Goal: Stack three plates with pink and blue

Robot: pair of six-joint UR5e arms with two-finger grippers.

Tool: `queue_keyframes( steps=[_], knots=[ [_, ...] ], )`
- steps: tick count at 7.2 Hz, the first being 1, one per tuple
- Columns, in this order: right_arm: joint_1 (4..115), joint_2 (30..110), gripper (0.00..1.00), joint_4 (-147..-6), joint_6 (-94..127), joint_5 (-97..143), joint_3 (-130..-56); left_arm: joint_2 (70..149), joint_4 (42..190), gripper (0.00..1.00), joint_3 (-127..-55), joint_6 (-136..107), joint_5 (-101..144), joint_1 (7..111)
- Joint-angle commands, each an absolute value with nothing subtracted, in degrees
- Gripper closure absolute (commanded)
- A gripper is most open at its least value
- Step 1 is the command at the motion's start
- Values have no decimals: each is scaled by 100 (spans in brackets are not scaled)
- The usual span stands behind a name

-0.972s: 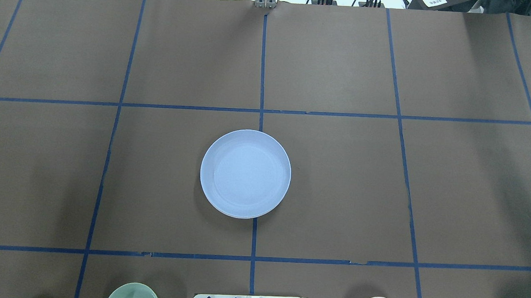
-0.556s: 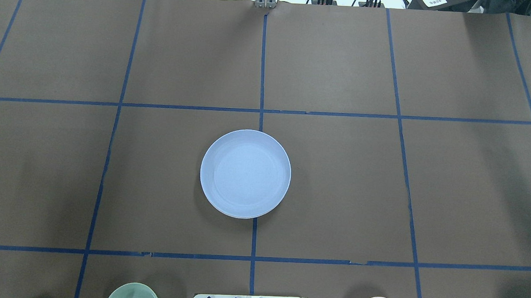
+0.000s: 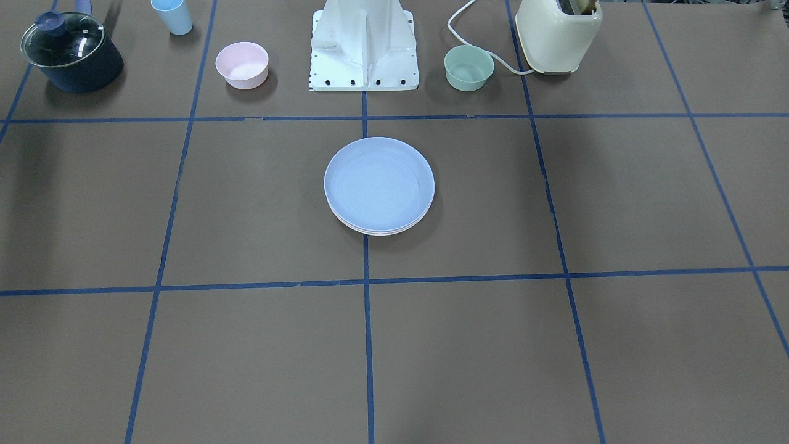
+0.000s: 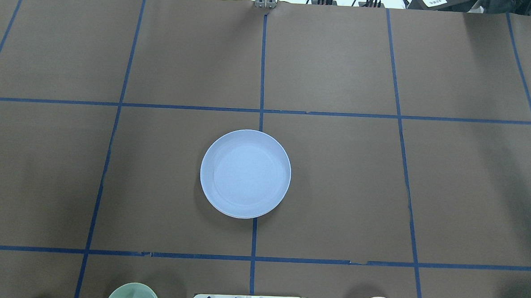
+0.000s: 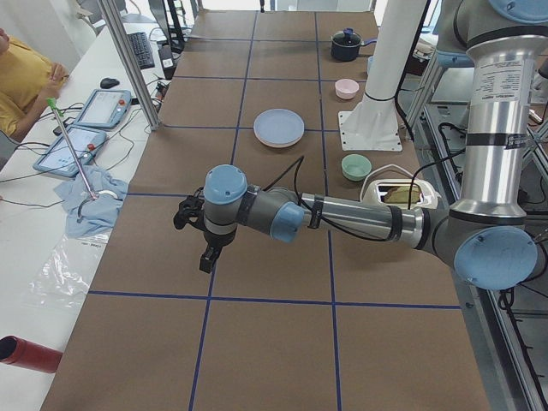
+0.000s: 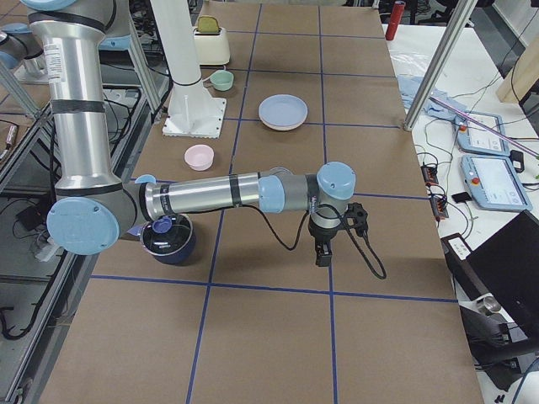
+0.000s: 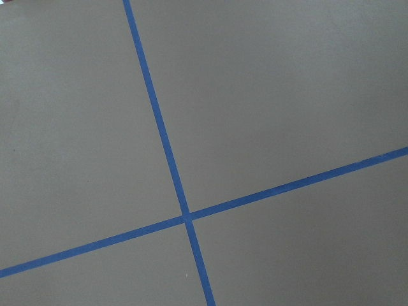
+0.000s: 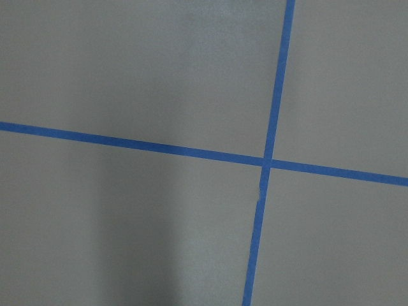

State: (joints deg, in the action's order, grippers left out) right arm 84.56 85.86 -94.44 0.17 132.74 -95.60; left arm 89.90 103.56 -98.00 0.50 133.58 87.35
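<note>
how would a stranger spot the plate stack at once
From the white robot base, follow the centre tape line outward. The plate stack sits on that line, blue on top. Unlike the pink bowl and mint bowl flanking the base, it is wide and flat.

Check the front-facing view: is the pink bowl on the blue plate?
No, the pink bowl stands well apart from the blue plate.
</note>
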Motion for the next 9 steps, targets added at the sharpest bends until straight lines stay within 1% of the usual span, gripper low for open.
queue_keyframes(
  steps=[1,4,5,8,9],
  knots=[
    [8455,8490,0,-9431,79,13246,-9484,8747,10371,0,-10150,18,13394,8736],
    [8455,8622,0,-9378,236,13245,-9598,8447,10441,0,-10134,26,13386,8754],
    [8446,8631,0,-9378,403,13245,-9580,8464,10424,0,-10029,18,13403,8754],
    [8455,8605,0,-9378,633,13236,-9510,8543,10056,0,-10020,-9,13631,8754],
    [8464,8631,0,-9387,642,13289,-9536,8552,10020,0,-10107,9,13641,8902]
  ],
)
